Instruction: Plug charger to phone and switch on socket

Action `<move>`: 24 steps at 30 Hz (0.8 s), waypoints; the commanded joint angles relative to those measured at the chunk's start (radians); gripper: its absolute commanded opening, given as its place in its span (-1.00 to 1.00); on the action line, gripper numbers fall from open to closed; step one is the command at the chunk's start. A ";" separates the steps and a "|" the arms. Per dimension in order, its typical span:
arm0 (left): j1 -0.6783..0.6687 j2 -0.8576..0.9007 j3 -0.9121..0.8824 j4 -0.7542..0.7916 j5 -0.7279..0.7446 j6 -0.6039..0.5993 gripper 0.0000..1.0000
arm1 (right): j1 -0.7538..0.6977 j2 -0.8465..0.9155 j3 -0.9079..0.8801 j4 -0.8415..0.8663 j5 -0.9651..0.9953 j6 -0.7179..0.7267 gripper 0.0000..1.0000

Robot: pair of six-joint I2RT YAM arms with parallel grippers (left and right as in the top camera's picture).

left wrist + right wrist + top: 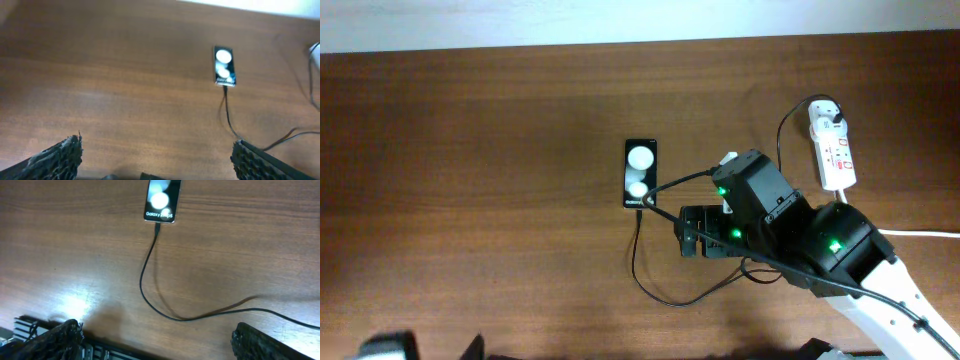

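Nearest the overhead lens: right pincer [686, 240], spread wide, holding nothing, hanging over the worktop [470, 150] just beside the charger [655, 292]. Beyond it, phone [640, 175] lying flat, long axis running away from the robot, charging end toward the near edge, charger meeting that end. Socket [834, 152] well apart to the right, long axis roughly parallel to the phone, white plug [825, 115] at its far end. Left pincer not clearly made out here. From the left wrist: left pincer [155, 167] released, ribbed fingers [60, 156] far apart over bare wood, nothing between them; phone [224, 72] well ahead and to the right, charger [227, 117] trailing from its near end. From the right wrist: right pincer [160, 347] likewise gaping and empty; phone [161, 202] straight ahead, lettered end nearest, tip [157, 228] seemingly seated there, charger [150, 287] curving back and off to the right. Judged by look: phone light, rigid, glossy, likely slippery, best held across its long edges; charger limp and light, best taken at the stiff tip; socket light and prone to sliding, so press straight down on it.
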 commanded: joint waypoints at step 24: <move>-0.002 -0.307 -0.036 0.016 -0.015 -0.002 0.98 | -0.002 -0.014 0.013 0.003 0.005 0.000 0.97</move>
